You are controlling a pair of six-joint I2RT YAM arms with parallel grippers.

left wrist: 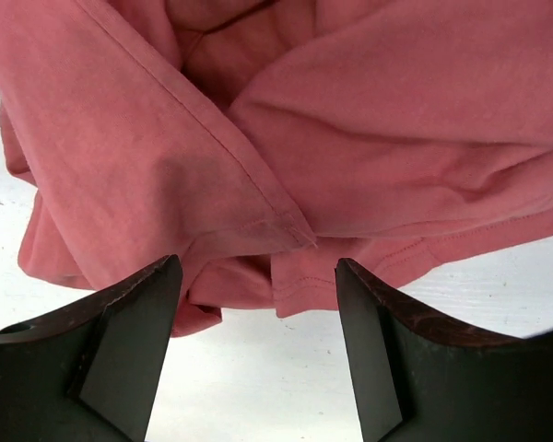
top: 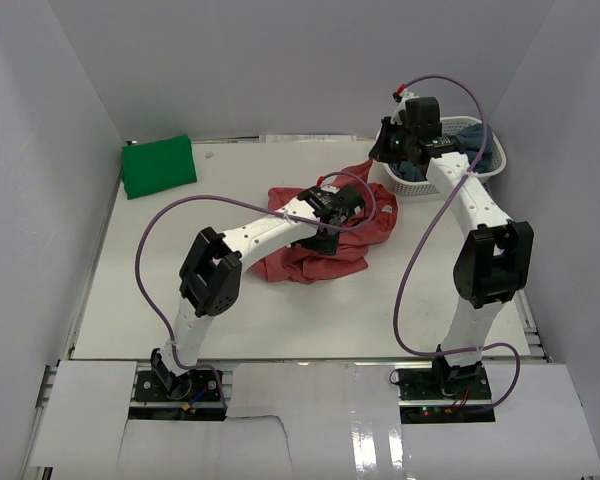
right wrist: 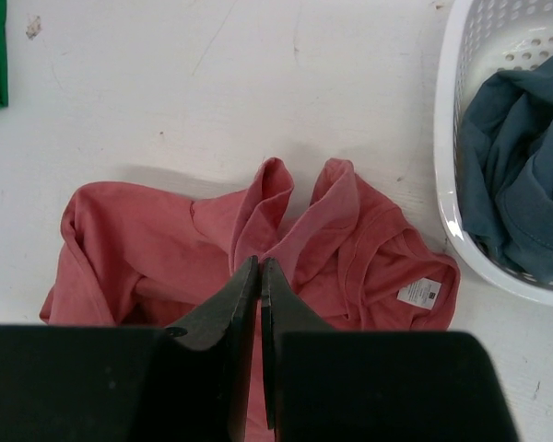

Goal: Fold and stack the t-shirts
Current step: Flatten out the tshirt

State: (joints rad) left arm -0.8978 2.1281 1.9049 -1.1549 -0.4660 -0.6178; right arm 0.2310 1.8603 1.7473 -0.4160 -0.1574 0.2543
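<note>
Now the red shirt (top: 315, 255) lies crumpled in the middle of the table (top: 130, 300), not yet spread. The right gripper (right wrist: 260, 262) is closed on 1 raised fold; the left gripper (left wrist: 258, 265) hangs wide open over a hem (left wrist: 286, 230). Next, I think, it must pinch that hem.

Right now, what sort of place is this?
Probably a robot test cell, not a home: plain white panels box in the table, two cabled arms are bolted at its near edge, working on a red t-shirt.
</note>
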